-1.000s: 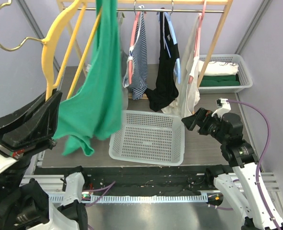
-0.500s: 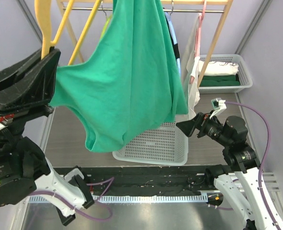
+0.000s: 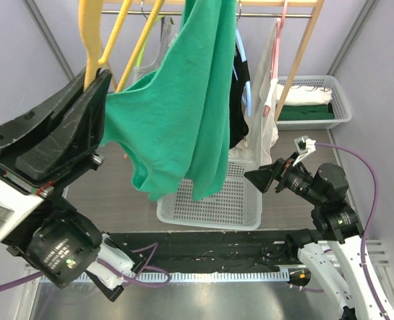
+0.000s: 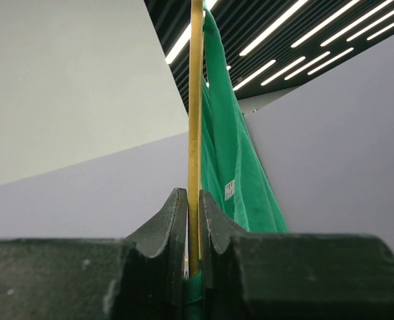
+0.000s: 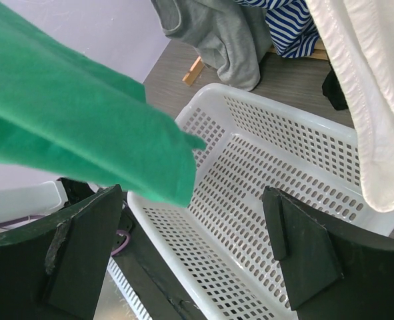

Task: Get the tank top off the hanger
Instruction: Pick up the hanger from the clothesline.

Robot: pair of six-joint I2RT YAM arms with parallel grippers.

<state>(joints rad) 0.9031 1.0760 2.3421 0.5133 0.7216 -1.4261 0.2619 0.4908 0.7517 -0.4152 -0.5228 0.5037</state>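
Note:
A green tank top (image 3: 183, 113) hangs from a yellow hanger (image 3: 90, 40), lifted high at the left, close to the top camera. My left gripper (image 3: 93, 83) is shut on one shoulder end of the hanger; in the left wrist view the yellow hanger (image 4: 195, 133) runs up between the closed fingers with the green tank top (image 4: 240, 167) draped to its right. My right gripper (image 3: 253, 177) stands open at the right, pointing left toward the cloth. In the right wrist view the hem of the tank top (image 5: 83, 127) hangs above and ahead of the open right gripper (image 5: 197, 247), untouched.
A white perforated basket (image 3: 240, 213) sits on the table below the cloth; the same basket (image 5: 263, 200) fills the right wrist view. A wooden rack (image 3: 303, 53) at the back holds black, white and striped garments. Another basket (image 3: 340, 107) with folded clothes stands at the back right.
The left arm has shifted the hanger rightward and the tank top has swung and folded narrower. The right gripper has barely moved and stays open.

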